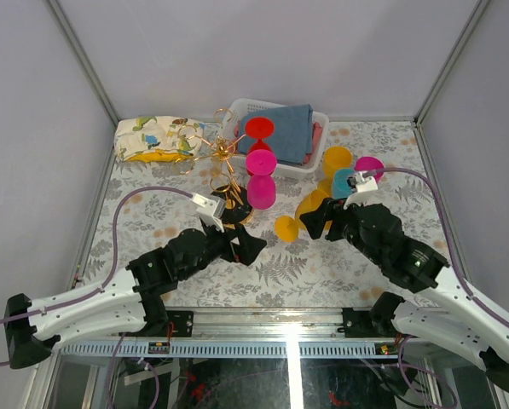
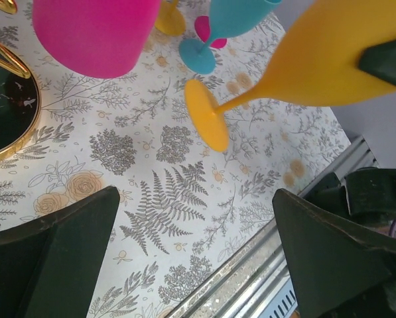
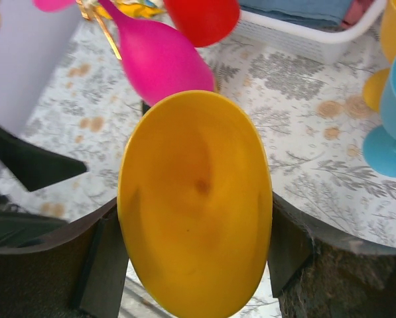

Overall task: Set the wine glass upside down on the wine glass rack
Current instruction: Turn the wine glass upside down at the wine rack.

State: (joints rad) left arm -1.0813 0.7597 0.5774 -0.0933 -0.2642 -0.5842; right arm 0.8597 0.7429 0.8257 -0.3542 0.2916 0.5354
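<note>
Pincers, two: right pincer (image 1: 312, 216) clamps one yellow wine glass (image 3: 195, 199); left pincer (image 2: 198, 218) gapes wide, empty.

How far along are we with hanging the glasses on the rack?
Done: a red plastic wine glass and a magenta one hang upside down on the gold wire rack. In hand: the right gripper clamps a yellow plastic glass by its bowl, short of the rack. Left: hooking it on.

Pale grey walls (image 1: 263, 51) close the bench (image 1: 322, 273) on three sides, with slim metal posts (image 1: 81, 60) at the back corners. The bench has a white cover printed with grey ferns and tan roses. A metal rail (image 1: 237, 348) edges its near side, catching bright light.
</note>
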